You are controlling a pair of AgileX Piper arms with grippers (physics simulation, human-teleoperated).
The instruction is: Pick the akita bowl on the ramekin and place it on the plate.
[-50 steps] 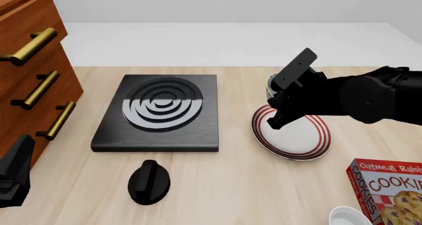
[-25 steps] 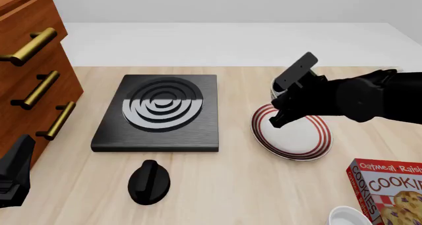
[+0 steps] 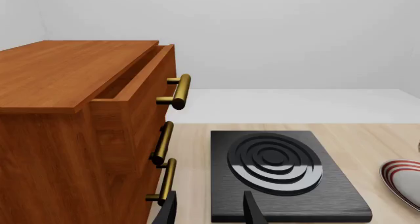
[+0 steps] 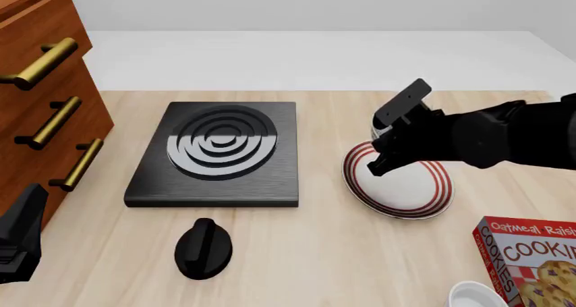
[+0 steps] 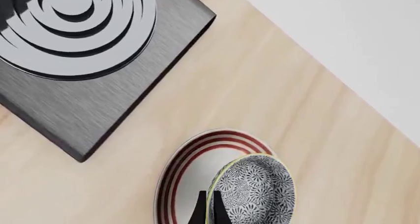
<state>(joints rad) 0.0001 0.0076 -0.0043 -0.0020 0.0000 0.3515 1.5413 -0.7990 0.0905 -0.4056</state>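
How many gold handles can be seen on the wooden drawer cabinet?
3. In the front view the top handle, the middle handle and the bottom handle sit one below another on the cabinet front at the table's left edge. Lower ones could be hidden.

**Speckled Grey, Red Rings and Warm Wood**

The akita bowl (image 5: 255, 189), pinched at its rim by the black right gripper (image 5: 208, 210), wears a dense grey-and-white speckled pattern with a pale yellowish rim. Just beneath that gripper, the plate (image 5: 190, 157) is white with red concentric rings. Beyond it, the stove plate (image 4: 218, 152) is brushed black with silvery-grey circles. Near the left gripper (image 3: 208, 209), also black, the cabinet (image 3: 78, 135) is reddish-brown wood with brass handles. The table (image 4: 297, 253) is pale wood grain. The cookie box (image 4: 531, 256) is red with white lettering.
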